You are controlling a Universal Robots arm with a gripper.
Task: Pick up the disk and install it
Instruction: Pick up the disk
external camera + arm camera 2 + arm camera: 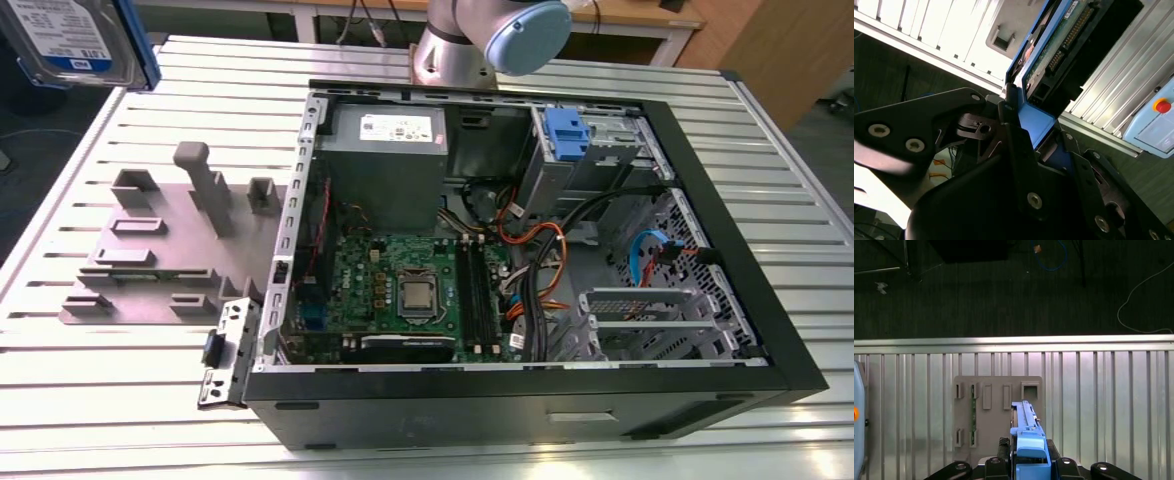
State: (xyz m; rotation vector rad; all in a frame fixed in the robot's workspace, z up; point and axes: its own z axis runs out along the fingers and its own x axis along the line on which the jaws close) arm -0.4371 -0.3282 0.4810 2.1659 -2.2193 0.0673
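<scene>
The disk [74,40], silver-grey with a white and blue label and a blue bracket, hangs in the air above the table's far corner on the exterior view's left. In both wrist views my gripper [1030,460] is shut on the disk [1026,427], which stands edge-on between the black fingers [1000,460]. The second wrist view shows the disk's [1054,55] green circuit board side and connector, with the blue bracket [1036,120] clamped in my gripper [1036,127]. The open computer case [747,250] lies on the table, away from the disk.
A grey fixture plate [160,240] with upright holders lies beside the case, and is also seen below the disk [999,410]. Inside the case are a motherboard [400,290], a power supply [387,160], cables and a drive bay with a blue latch [567,135]. The arm's base [481,40] stands behind.
</scene>
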